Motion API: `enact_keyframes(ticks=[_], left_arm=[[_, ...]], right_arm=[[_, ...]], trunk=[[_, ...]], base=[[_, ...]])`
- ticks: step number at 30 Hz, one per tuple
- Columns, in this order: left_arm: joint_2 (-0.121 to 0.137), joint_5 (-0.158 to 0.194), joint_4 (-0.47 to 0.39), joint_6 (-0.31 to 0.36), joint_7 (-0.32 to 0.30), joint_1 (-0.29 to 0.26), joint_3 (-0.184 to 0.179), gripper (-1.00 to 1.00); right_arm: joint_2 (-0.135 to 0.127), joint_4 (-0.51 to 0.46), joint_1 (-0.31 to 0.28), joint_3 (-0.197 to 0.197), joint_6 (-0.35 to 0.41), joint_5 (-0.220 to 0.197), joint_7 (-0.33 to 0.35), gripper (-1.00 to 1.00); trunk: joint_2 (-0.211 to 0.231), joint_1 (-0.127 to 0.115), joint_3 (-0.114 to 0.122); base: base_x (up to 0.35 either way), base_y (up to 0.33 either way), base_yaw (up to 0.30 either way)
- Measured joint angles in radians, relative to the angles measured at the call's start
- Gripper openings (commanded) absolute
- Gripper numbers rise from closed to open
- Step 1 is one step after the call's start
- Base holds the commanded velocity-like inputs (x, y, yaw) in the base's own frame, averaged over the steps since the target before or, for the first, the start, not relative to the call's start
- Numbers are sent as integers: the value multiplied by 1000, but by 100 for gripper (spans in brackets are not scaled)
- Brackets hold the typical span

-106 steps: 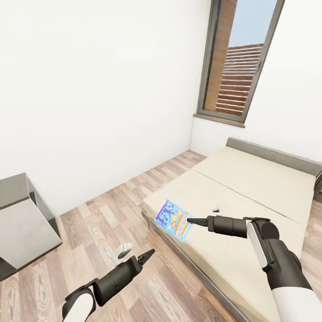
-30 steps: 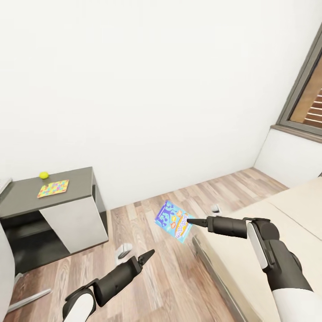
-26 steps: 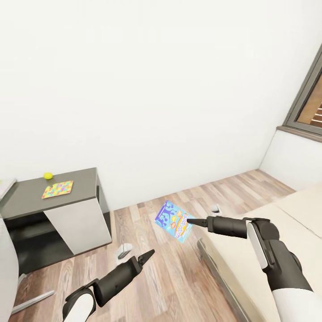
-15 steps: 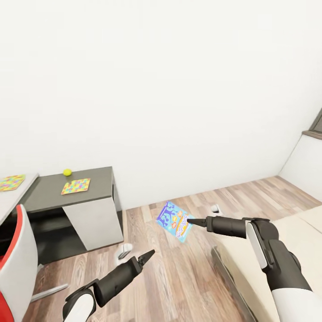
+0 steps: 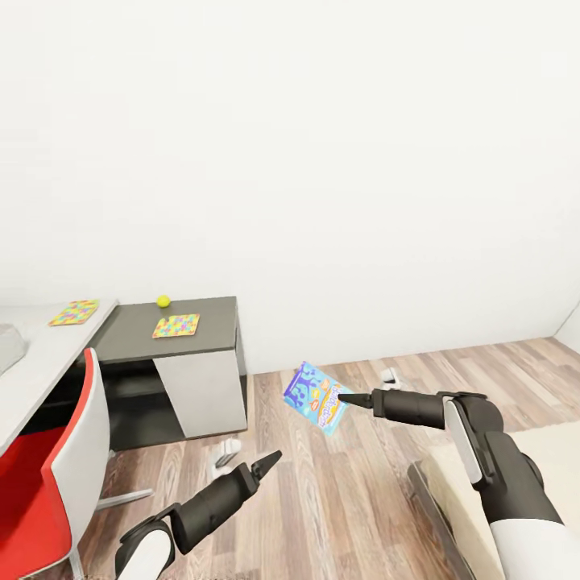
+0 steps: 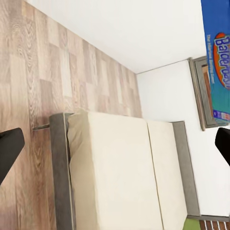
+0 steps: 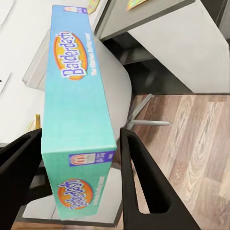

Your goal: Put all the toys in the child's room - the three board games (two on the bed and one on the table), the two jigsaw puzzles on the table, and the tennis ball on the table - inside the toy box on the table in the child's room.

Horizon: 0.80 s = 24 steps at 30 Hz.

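Note:
My right gripper is shut on a blue board game, held on edge above the wooden floor. The right wrist view shows this box, lettered Balderdash, between the two dark fingers. My left gripper hangs open and empty, low over the floor. On the table's dark grey wing lie a jigsaw puzzle and the tennis ball. A second puzzle lies on the light grey top. A corner of the pale grey toy box shows at the left edge.
A red chair with a pale back stands in front of the table. The bed's corner is at the lower right, and the bed also appears in the left wrist view. Open wooden floor lies between bed and table.
The whole view has swung left: the window and most of the bed have slid out to the right, and the table and chair have come in. Both arms keep their pose, box still held.

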Motion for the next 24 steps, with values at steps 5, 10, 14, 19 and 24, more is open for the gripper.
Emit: enact_keyframes(ticks=[5,10,14,19,24], left_arm=[[-1,-2,0,0,-6,0,-2,100],[-1,-3,0,0,-9,-1,-4,100],[-3,-4,0,0,-10,-1,-5,100],[-6,-5,0,0,-11,-2,-6,100],[-6,-8,-1,0,-13,-2,-7,100]], right_arm=[[0,0,0,0,0,0,0,-100],[0,0,0,1,0,0,0,-100],[1,0,0,1,1,0,0,-100],[-1,0,0,0,1,0,0,-100],[-2,-1,0,0,1,0,0,-100]], trunk=[[0,0,2],[0,0,4],[0,0,6],[0,0,8],[0,0,10]], base=[[0,0,283],[0,0,282],[0,0,276],[0,0,272],[3,0,251]])
